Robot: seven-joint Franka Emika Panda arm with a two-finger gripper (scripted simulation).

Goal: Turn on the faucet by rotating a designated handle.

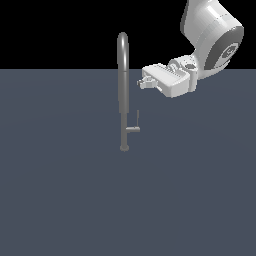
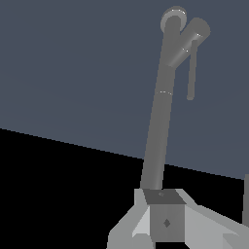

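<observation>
Dark slate-blue ground (image 1: 60, 200) fills the lower part of the exterior view, flat and bare of texture, with black background above it; near its middle stands the faucet (image 1: 122, 95), a slim grey pipe rising from a small round base to a hooked gooseneck top; low on the pipe, on the exterior view's right side, the handle (image 1: 134, 127) juts out as a short horizontal stub that ends in a thin rod pointing upward. From the upper right of the exterior view the white arm (image 1: 212, 35) reaches in, and its gripper (image 1: 142, 81) hangs level with the upper part of the pipe, just beside it on the right and apart from it; it sits well above the handle and touches nothing. Its fingers (image 1: 145, 84) show only as small stubs facing the pipe, and the wrist view is largely taken up by the pipe and a grey block in front, so whether the jaws are parted or closed is something I cannot tell.
</observation>
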